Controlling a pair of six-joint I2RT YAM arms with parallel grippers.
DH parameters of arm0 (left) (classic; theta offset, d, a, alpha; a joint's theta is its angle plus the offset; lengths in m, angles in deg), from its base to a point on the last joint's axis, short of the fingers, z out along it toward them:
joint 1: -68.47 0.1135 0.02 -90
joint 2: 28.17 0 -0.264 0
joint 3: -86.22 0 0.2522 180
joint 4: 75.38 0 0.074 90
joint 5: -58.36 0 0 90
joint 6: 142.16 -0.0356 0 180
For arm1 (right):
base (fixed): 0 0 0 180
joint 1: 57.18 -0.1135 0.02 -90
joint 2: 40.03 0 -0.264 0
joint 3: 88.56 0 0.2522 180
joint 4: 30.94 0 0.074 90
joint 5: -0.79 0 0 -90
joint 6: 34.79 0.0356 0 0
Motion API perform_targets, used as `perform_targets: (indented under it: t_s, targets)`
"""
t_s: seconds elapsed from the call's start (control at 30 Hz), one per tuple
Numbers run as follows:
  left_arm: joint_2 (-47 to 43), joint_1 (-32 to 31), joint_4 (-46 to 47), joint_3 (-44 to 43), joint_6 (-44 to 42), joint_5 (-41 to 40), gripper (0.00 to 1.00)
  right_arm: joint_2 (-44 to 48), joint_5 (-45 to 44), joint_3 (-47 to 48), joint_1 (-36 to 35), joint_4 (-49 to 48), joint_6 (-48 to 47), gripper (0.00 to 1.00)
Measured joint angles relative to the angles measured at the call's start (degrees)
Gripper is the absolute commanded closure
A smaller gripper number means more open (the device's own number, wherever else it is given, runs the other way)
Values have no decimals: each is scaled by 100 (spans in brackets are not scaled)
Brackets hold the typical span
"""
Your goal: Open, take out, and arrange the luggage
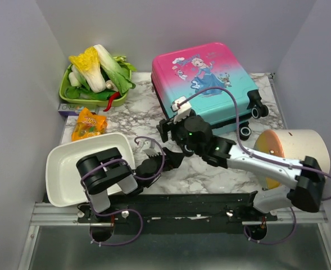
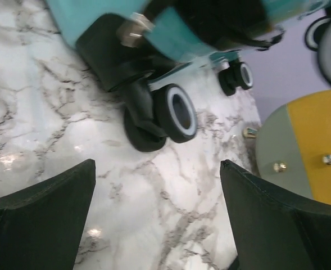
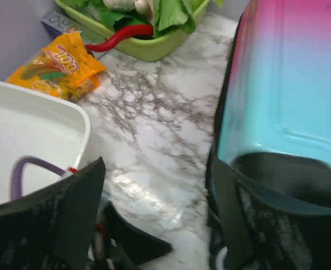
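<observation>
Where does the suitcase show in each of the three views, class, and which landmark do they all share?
Top external: suitcase at upper centre-right, lying closed.
Left wrist: suitcase along the top edge, teal end, its wheels just below.
Right wrist: suitcase fills the right side, pink fading to teal.
Shared landmark: the marble tabletop it lies on.
</observation>
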Motion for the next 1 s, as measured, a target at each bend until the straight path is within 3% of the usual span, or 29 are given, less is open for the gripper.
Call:
perform_targets:
  t_s: [0.2, 0.33, 0.43, 0.53, 0.63, 0.77, 0.87, 1.0]
  targets:
    - [-1290, -223, -586, -37, -39, -136, 1, 1593, -109, -496, 138, 81, -125, 0]
    - [-2516, -879, -2789, -1001, -195, -758, 1, 2409, 70, -645, 1235, 415, 63, 0]
    - [-2922, -1447, -4815, -2149, -129, -1410, 1, 2889, -81, -949, 2046, 686, 177, 0]
    - [-2754, -1878, -6828, -3482, 160, -1917, 1, 3318, -249, -1255, 2564, 975, 232, 0]
    - [-2039, -2098, -8734, -4933, 560, -2376, 1, 3560, -153, -1320, 3322, 1222, 157, 0]
    - [-750, -2159, -11097, -6695, 1250, -2889, 1, 3366, 822, -1073, 4496, 1620, -566, 0]
    - [-382, -2157, -12002, -6944, 1392, -3023, 1, 2702, 1980, -466, 5425, 2037, -1314, 0]
    - [-518, -2138, -12061, -6679, 1071, -3010, 1, 1722, 3595, 205, 6623, 2553, -2249, 0]
